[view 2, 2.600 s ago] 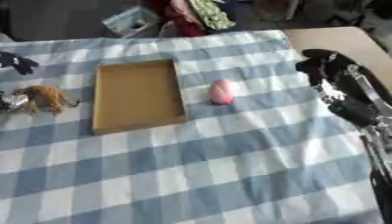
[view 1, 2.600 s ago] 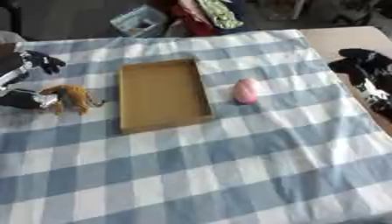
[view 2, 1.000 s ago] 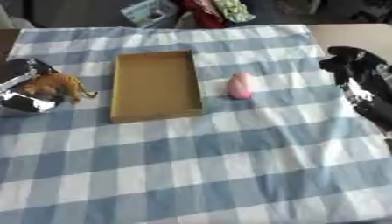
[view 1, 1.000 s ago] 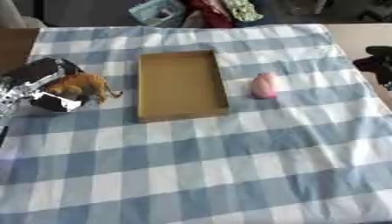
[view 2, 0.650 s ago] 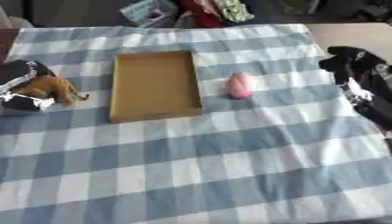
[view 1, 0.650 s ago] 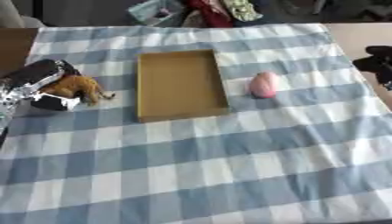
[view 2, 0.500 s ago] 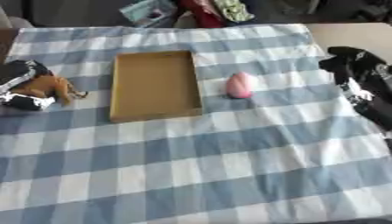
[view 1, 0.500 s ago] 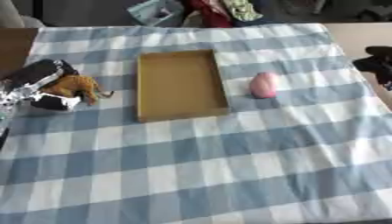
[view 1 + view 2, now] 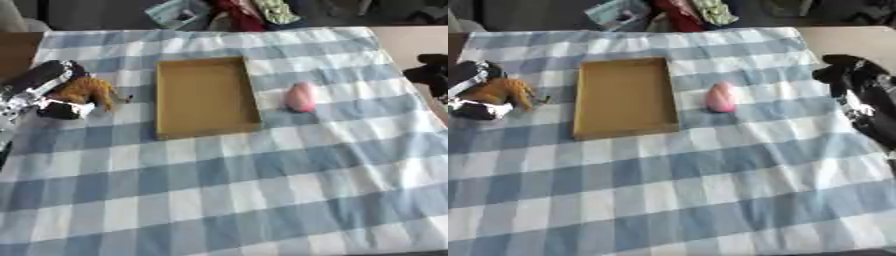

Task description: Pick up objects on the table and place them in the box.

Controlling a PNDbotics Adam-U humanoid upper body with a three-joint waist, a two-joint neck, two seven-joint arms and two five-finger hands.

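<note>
At the cloth's left edge, left hand (image 9: pixel 45 95) fingers (image 9: pixel 63 110) curled around the brown toy animal (image 9: pixel 87 90).

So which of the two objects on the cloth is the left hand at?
The brown animal toy, left of the box; the pink object lies untouched on the box's right.

Even, diffuse lighting, moderately bright; no glare. Both views soft throughout, edges and detail blurred. Checked tablecloth (image 9: pixel 262 190) shows faint crease shading. Thin shadow inside cardboard box (image 9: pixel 206 96) walls. Background beyond far table edge dim.
</note>
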